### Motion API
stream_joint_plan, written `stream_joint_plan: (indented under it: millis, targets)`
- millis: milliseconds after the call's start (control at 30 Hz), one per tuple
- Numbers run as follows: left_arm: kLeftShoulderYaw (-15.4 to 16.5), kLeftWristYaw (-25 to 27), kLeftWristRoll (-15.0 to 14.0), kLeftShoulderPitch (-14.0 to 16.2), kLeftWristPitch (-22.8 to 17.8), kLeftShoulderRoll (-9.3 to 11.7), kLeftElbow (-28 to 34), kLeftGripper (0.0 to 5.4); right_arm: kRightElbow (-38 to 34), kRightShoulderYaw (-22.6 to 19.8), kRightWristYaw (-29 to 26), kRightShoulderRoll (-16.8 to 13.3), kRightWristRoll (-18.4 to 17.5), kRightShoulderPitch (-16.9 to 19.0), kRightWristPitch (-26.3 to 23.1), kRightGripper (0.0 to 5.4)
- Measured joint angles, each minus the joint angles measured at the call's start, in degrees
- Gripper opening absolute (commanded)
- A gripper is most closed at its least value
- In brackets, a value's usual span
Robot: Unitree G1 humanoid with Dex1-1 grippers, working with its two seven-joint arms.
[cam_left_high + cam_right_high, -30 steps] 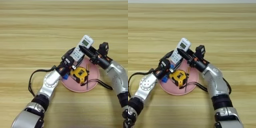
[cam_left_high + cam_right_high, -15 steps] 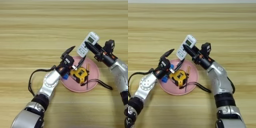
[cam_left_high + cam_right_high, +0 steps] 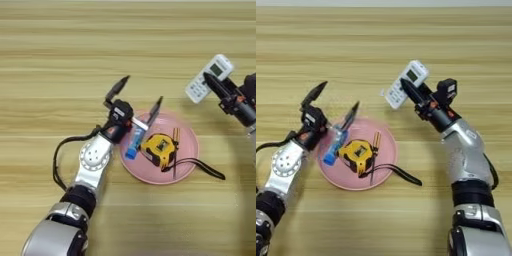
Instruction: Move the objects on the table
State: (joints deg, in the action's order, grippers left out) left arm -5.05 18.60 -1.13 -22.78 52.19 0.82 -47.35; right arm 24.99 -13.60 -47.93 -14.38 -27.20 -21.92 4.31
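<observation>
Right gripper (image 3: pixel 415 97) grips the remote (image 3: pixel 404 84) up right of the plate (image 3: pixel 387 165)
Left eye: tape (image 3: pixel 158 149) lies on the plate just right of the open left gripper (image 3: pixel 137 99); right eye: remote's long axis slants up-right

The plate (image 3: pixel 341 180) is resting on the worktop (image 3: pixel 384 50). The glue stick (image 3: pixel 333 150), tape measure (image 3: pixel 357 153) and screwdriver (image 3: pixel 374 152) are lying on the plate, left to right. The left gripper (image 3: pixel 333 107) is standing over the plate's left edge. The right gripper (image 3: pixel 412 95) is holding the remote control (image 3: pixel 406 83) right of and behind the plate.
</observation>
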Motion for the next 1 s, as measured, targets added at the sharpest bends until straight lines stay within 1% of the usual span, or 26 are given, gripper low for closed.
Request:
stream_joint_plan:
  millis: [100, 233, 300, 367, 467, 567, 600, 700, 733, 900, 1000]
  targets:
    - [2.36, -2.91, -0.56, -0.94, 0.02, 0.14, -0.03, 5.4, 2.1, 0.0, -0.37, -1.59, 0.5, -0.26, -0.15, 1.14]
    - [5.3, -9.28, 0.88, -2.83, -0.56, 1.42, -1.35, 5.4, 6.48, 0.14, -1.62, -4.45, 1.48, -0.66, -1.47, 1.14]
    - [6.54, -12.22, 1.41, -3.59, -1.11, 2.22, -2.3, 5.4, 7.81, 0.62, -3.13, -5.69, 2.34, -0.92, -1.96, 1.14]
    - [7.68, -15.06, 1.98, -4.08, -2.12, 3.07, -3.13, 5.4, 9.54, 0.82, -5.1, -6.54, 2.45, -1.32, -3.03, 1.14]
    - [8.91, -18.34, 3.13, -4.21, -2.72, 4.34, -3.62, 5.4, 12.5, 1.52, -8.44, -8.04, 3.02, -1.49, -3.77, 1.14]
    - [9.54, -20.16, 3.39, -4.21, -3.1, 5.12, -4.18, 5.4, 15.06, 2.04, -12.36, -9.82, 3.81, -1.52, -3.69, 1.14]
    - [9.65, -20.48, 3.44, -4.19, -3.13, 5.25, -4.44, 5.4, 15.7, 2.06, -12.91, -10.31, 3.95, -1.52, -3.64, 1.14]
    - [9.96, -21.67, 3.56, -4.2, -3.25, 5.75, -5.61, 5.4, 18.64, 2.21, -17.04, -13.09, 5.1, -1.58, -3.09, 1.14]
    - [10.03, -21.75, 3.55, -4.19, -3.29, 5.8, -5.78, 5.4, 19.06, 2.22, -17.62, -13.5, 5.23, -1.58, -2.8, 1.14]
    - [10.52, -22.34, 3.54, -4.74, -3.78, 6.45, -8.16, 5.4, 22.27, 3.36, -23.54, -17.68, 7.81, -1.56, 0.49, 1.14]
    - [10.58, -22.37, 3.5, -5.27, -3.81, 6.61, -9.05, 5.4, 22.96, 4.23, -26.66, -18.77, 8.26, -1.3, 1.84, 1.14]
